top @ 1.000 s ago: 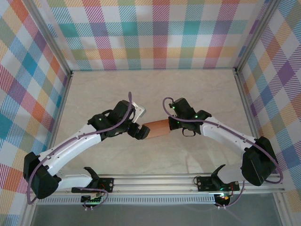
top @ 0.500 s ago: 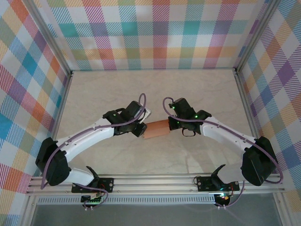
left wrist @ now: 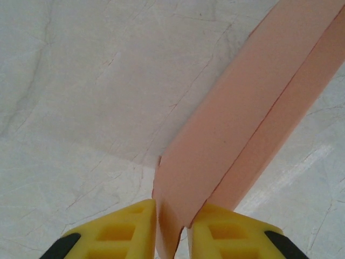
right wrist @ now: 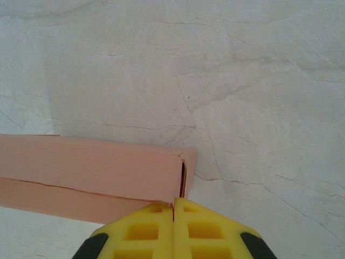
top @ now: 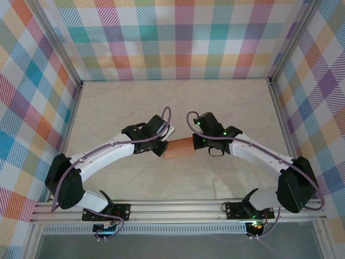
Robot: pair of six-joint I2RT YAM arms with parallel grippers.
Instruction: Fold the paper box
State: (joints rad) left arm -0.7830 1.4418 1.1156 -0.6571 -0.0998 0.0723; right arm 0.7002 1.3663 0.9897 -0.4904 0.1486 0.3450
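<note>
Well advanced, by the look of it. No longer a flat sheet but a long rectangular body: the paper box (top: 179,148), held left to right above the middle of the table (top: 232,102), between the two grippers. Lifted well off the surface, judging from the soft shadow under it in the wrist views.

Held at the right end only. At the left end, the left gripper (left wrist: 171,237), its yellow fingers (left wrist: 121,226) still closing on a thin edge of card passing down between them. At the right end, the right gripper (right wrist: 173,213), clenched tight, fingertips pressed together directly under the end wall of the box. Seemingly a thin flap pinched there, but too thin to confirm.

Left to do, as a judgement only: closing and tucking the ends. A narrow dark slit at the right end corner, so not fully shut there. A long straight seam along the side, lying flat.

Thin salmon-orange card, matte and smooth, with sharp creases and flat faces. Pale marbled table top with fine veins. Bright plaid walls (top: 183,38) on the left, right and far sides.
</note>
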